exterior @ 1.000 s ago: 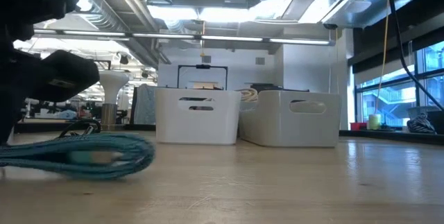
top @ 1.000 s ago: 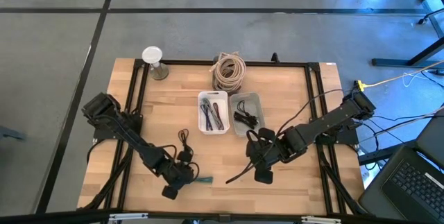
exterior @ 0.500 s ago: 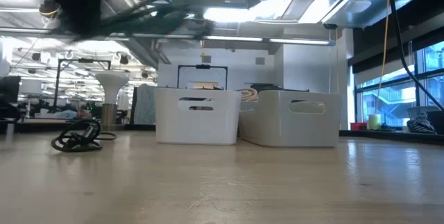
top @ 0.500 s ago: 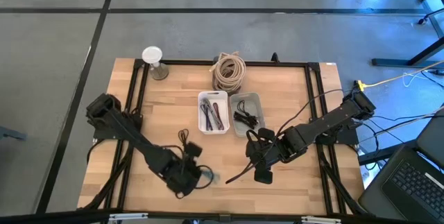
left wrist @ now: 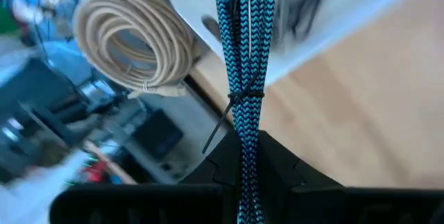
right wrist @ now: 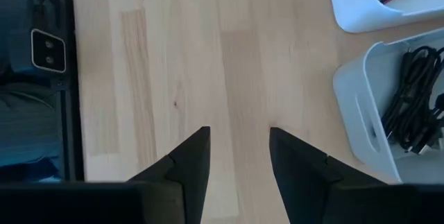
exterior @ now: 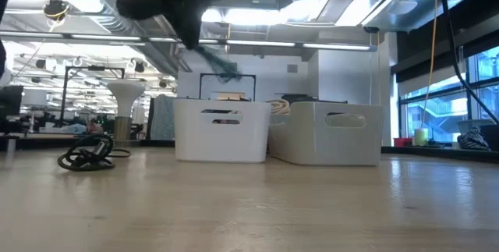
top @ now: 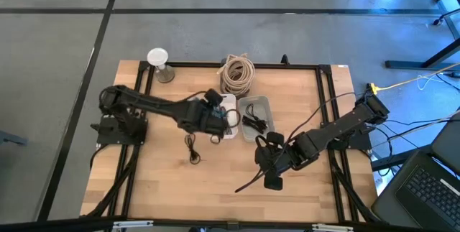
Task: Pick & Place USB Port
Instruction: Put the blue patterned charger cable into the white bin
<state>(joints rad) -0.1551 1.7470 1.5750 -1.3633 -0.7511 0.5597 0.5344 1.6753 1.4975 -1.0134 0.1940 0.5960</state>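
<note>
Holding the blue cable [left wrist: 244, 78] over the white bin [top: 227, 103].
Your left gripper [top: 218, 120] clenches it; your right gripper [right wrist: 236, 151] hangs released above the counter [top: 172, 182].

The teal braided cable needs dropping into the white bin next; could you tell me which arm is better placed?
Left: its gripper holds the teal braided cable by the white bin. The right gripper sits open and empty.
</note>
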